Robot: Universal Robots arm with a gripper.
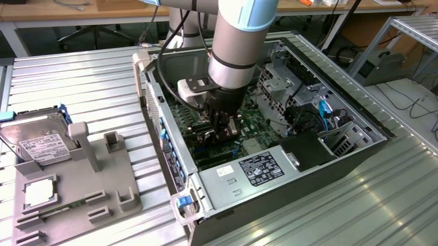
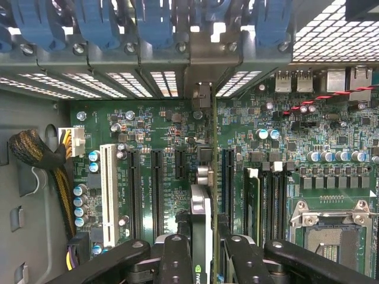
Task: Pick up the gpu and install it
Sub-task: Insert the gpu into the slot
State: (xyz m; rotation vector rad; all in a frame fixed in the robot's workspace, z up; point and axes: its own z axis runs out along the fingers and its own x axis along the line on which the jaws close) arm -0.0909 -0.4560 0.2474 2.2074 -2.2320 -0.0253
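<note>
I am reaching down into the open computer case (image 1: 356, 154), and my gripper (image 1: 223, 128) hangs just above the green motherboard (image 1: 257, 125). In the wrist view my gripper (image 2: 201, 257) is shut on the gpu (image 2: 201, 204), which I see edge-on as a thin card between the two black fingers (image 2: 176, 254). The card stands upright over the row of black expansion slots (image 2: 157, 183). Its silver bracket end (image 2: 201, 97) reaches toward the case's rear slot openings. I cannot tell whether its lower edge touches a slot.
On the exterior view's left, a grey fixture (image 1: 82, 174) carries a silver hard drive (image 1: 38, 141), a processor chip (image 1: 40, 192) and a thin memory stick (image 1: 63, 209). Inside the case are a power supply (image 1: 263, 166), drive cages (image 1: 280, 82), blue latches (image 2: 95, 23) and a braided cable bundle (image 2: 41, 157).
</note>
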